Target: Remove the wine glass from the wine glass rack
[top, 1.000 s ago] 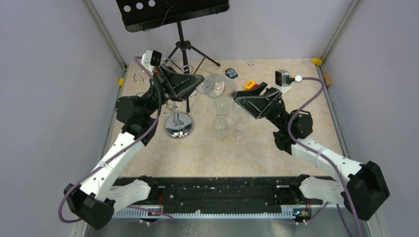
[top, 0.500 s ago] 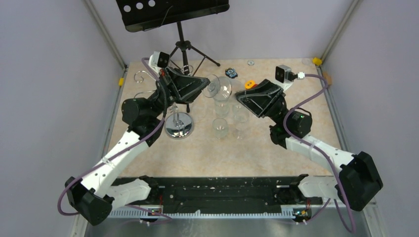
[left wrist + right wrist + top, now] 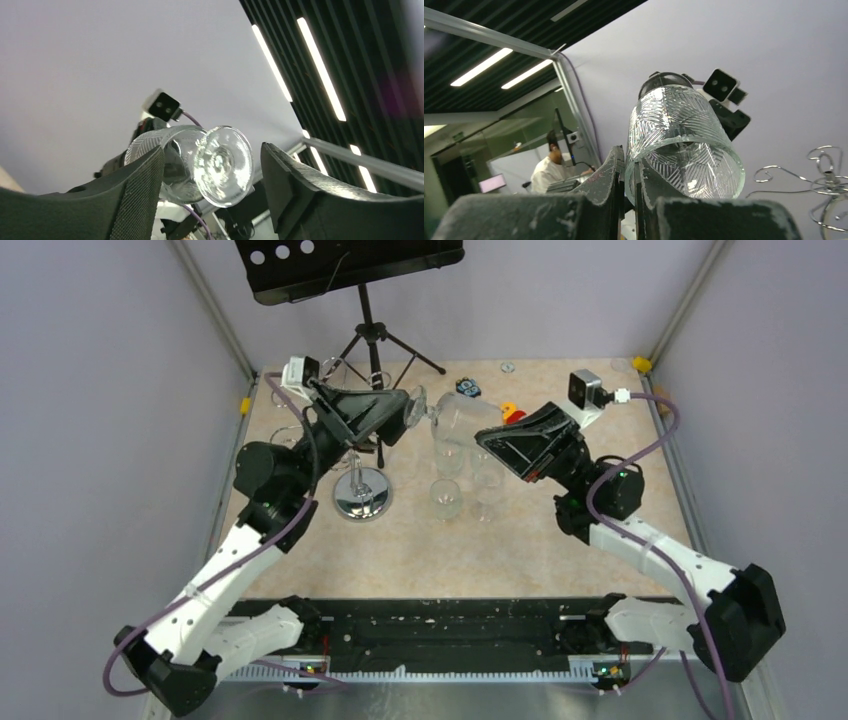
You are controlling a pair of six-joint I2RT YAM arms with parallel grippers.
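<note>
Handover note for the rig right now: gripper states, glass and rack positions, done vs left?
Left gripper: open around the foot of the wine glass, not clamping.
Right gripper: shut on the wine glass rim.
Done: the glass is off the wine glass rack, held sideways in the air between the arms.
Remaining: probably back the left gripper off, then set the glass on the table.

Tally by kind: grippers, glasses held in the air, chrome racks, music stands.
Grippers: 2 (left gripper, right gripper)
Wine glass held in the air: 1
Wine glass rack: 1
Music stand: 1
Total: 5
</note>
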